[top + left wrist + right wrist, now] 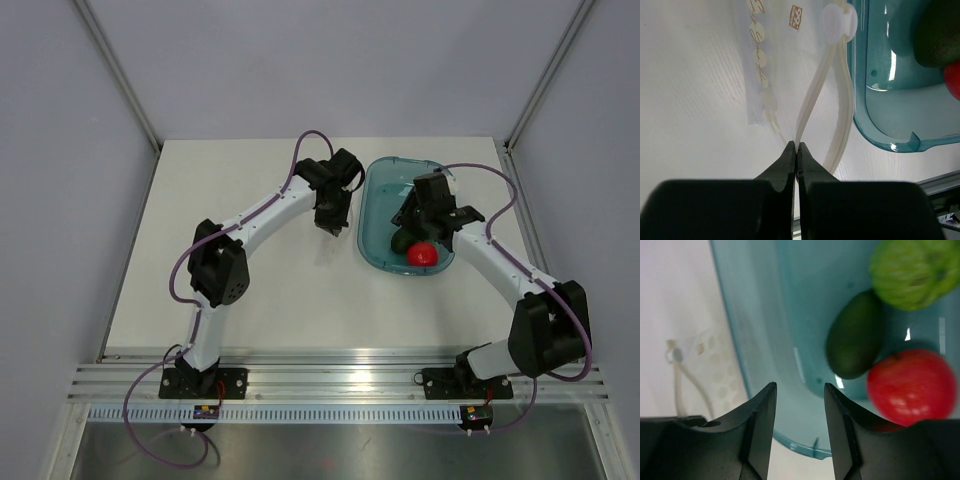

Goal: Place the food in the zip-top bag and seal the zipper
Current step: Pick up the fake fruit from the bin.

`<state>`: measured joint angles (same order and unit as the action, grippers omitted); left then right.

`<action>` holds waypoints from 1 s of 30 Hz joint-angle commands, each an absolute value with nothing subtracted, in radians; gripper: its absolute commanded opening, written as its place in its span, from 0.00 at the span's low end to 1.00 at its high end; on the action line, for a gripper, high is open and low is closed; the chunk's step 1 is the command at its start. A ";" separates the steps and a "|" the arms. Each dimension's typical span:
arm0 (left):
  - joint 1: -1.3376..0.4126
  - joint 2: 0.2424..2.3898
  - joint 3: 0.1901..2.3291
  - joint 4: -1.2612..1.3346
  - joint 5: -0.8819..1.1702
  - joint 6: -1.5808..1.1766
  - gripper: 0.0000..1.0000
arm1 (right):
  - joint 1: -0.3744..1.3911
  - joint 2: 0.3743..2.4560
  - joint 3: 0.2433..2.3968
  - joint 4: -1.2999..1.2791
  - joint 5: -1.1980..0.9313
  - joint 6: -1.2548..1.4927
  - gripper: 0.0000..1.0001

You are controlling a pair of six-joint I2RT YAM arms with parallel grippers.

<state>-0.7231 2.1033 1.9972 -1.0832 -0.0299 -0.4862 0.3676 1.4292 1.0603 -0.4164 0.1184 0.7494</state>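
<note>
L gripper [796, 146] clamped tight on zip-top bag's [757, 65] zipper [812, 95], R gripper [799, 386] spread about halfway w/ nothing in it, above avocado [856, 335] in teal tray [765, 315] by table's [250, 300] right edge.

Red fruit [912, 385], green fruit [912, 272] flank food [856, 335]; bare tray floor [765, 315] opposite.
</note>
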 commanded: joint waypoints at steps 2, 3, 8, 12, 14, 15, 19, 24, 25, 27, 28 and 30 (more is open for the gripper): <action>-0.727 2.079 2.031 -1.074 -0.029 -0.474 0.00 | 0.278 1.385 1.114 -0.564 0.212 0.686 0.52; -0.727 2.079 2.031 -1.074 -0.029 -0.476 0.00 | 0.262 1.393 1.120 -0.575 0.219 0.674 0.55; -0.727 2.077 2.026 -1.071 -0.026 -0.479 0.00 | 0.232 1.463 1.158 -0.636 0.221 0.626 0.66; -0.727 2.075 2.026 -1.072 -0.028 -0.476 0.00 | 0.230 1.515 1.183 -0.624 0.233 0.612 0.68; -0.727 2.074 2.026 -1.074 -0.031 -0.474 0.00 | 0.230 1.534 1.203 -0.627 0.239 0.597 0.69; -0.727 2.074 2.026 -1.075 -0.032 -0.474 0.00 | 0.230 1.555 1.227 -0.629 0.244 0.589 0.69; -0.727 2.072 2.025 -1.077 -0.037 -0.474 0.00 | 0.233 1.603 1.266 -0.609 0.138 0.548 0.74; -0.727 2.079 2.037 -1.081 -0.037 -0.474 0.00 | 0.242 1.679 1.311 -0.614 0.080 0.505 0.77; -0.727 2.080 2.039 -1.081 -0.037 -0.472 0.00 | 0.250 1.693 1.319 -0.617 0.077 0.500 0.77; -0.727 2.082 2.039 -1.081 -0.037 -0.472 0.00 | 0.255 1.748 1.353 -0.636 0.064 0.489 0.77; -0.727 2.082 2.039 -1.083 -0.035 -0.472 0.00 | 0.262 1.768 1.368 -0.668 0.066 0.486 0.77; -0.727 2.082 2.039 -1.083 -0.037 -0.472 0.00 | 0.268 1.827 1.408 -0.695 0.072 0.480 0.77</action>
